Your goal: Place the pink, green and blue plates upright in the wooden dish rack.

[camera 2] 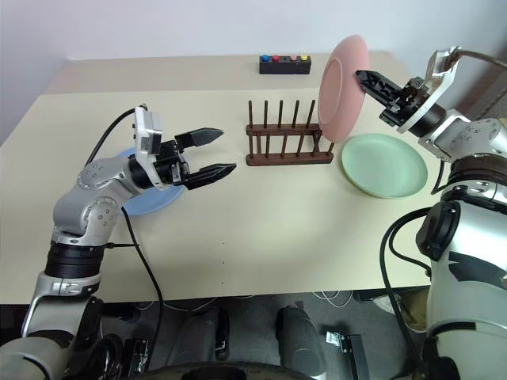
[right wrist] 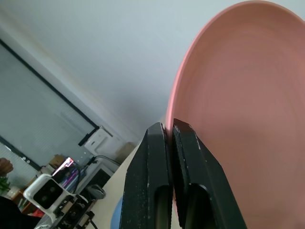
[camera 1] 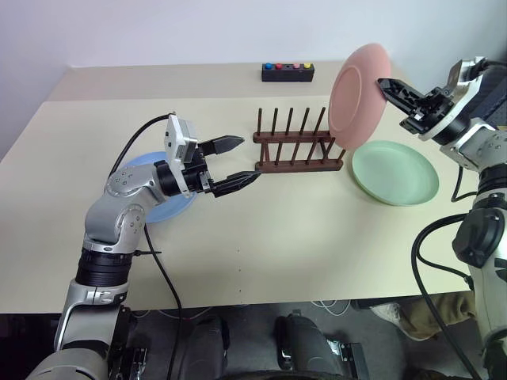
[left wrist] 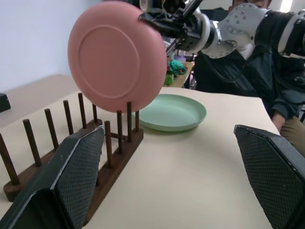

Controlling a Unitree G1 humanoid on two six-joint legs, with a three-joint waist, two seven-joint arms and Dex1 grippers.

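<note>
1. Beige and matte, the wide rectangular table (camera 1: 277, 237) in front of you carries everything else.
2. Your round pink plate (camera 1: 358, 95) is held upright in the air, its lower edge at the right end of the rack, by the last pegs; whether it touches them you cannot tell.
3. The round pale green plate (camera 1: 396, 172) lies flat on the table just right of the rack, below the pink one.
4. The round light blue plate (camera 2: 146, 198) lies flat at the table's left side, mostly hidden under your left arm.
5. The small dark reddish-brown wooden dish rack (camera 1: 297, 146), with two rows of thin upright pegs, stands mid-table with none of its slots filled.
6. Your right gripper (camera 2: 366, 77) has its two black fingers (right wrist: 155, 181) pressed onto the pink plate's rim, pinching it.
7. Your left gripper (camera 1: 238, 162) hovers just left of the rack, fingers spread wide, holding nothing.
8. A small black box with coloured buttons (camera 1: 287, 72) sits at the far edge of the table, behind the rack.
</note>
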